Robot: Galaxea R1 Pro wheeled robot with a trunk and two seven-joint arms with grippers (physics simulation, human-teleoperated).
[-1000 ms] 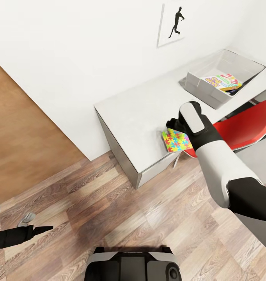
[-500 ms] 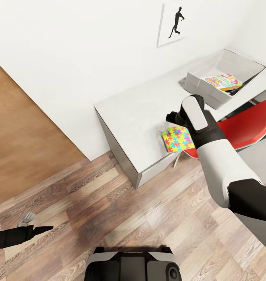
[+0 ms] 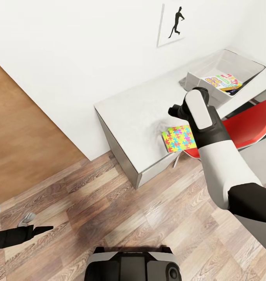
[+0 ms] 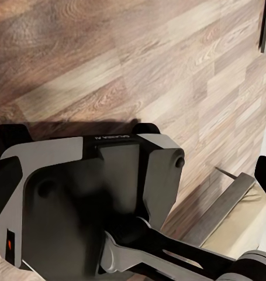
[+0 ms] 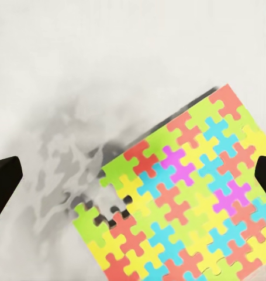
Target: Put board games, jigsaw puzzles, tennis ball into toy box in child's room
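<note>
Jigsaw puzzle (image 3: 179, 138) flat at the surface's (image 3: 137, 117) front edge.
The right tool (image 3: 176, 111) hovers above it, tips spread wide apart, pinching nothing. The toy box (image 3: 199, 84), holding a board game (image 3: 222, 82), sits toward the surface's far right end.

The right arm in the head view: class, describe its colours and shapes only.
The right arm has a rounded white forearm shell, a black elbow section and a black wrist carrying a light grey oblong panel. The right gripper shows as two dark fingertips at the right wrist view's edges.
</note>
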